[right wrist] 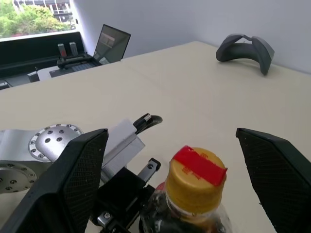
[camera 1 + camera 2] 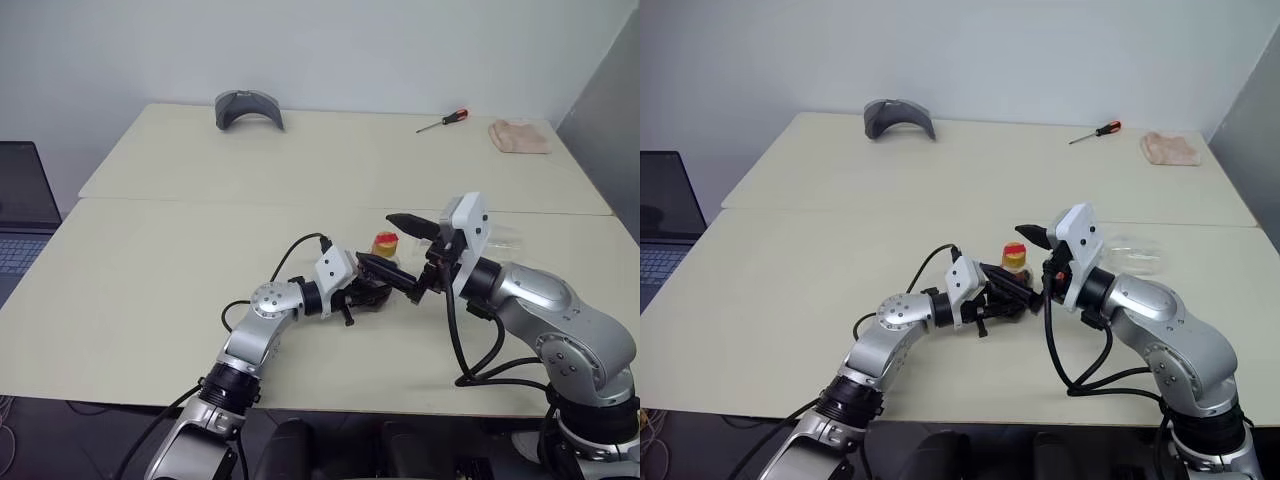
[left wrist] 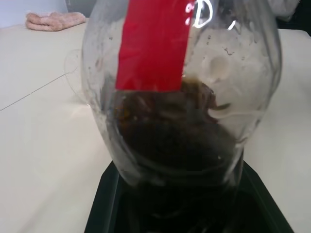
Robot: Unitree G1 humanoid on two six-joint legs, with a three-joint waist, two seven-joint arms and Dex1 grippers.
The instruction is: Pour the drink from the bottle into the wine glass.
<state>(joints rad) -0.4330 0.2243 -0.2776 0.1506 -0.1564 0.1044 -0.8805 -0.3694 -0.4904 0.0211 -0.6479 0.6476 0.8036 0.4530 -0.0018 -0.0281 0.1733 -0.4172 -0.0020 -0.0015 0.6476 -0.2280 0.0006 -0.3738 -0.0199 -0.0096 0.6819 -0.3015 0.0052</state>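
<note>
No readable text on anything

Bottle (image 2: 1014,262): small, clear plastic, rounded body, upright on near table, centre of scene. Yellow cap (image 1: 196,173) on, red strip across top. Red label strip (image 3: 154,43) runs vertically down neck. Droplets on inner wall above liquid line.

Drink (image 3: 170,131): dark brown, cola-like, fills lower body only, surface just below label's end.

Wine glass (image 2: 1137,252): clear, faint against table, at 3 o'clock from bottle, near, apart. Appears to lie on its side; stem and foot not discernible.
</note>
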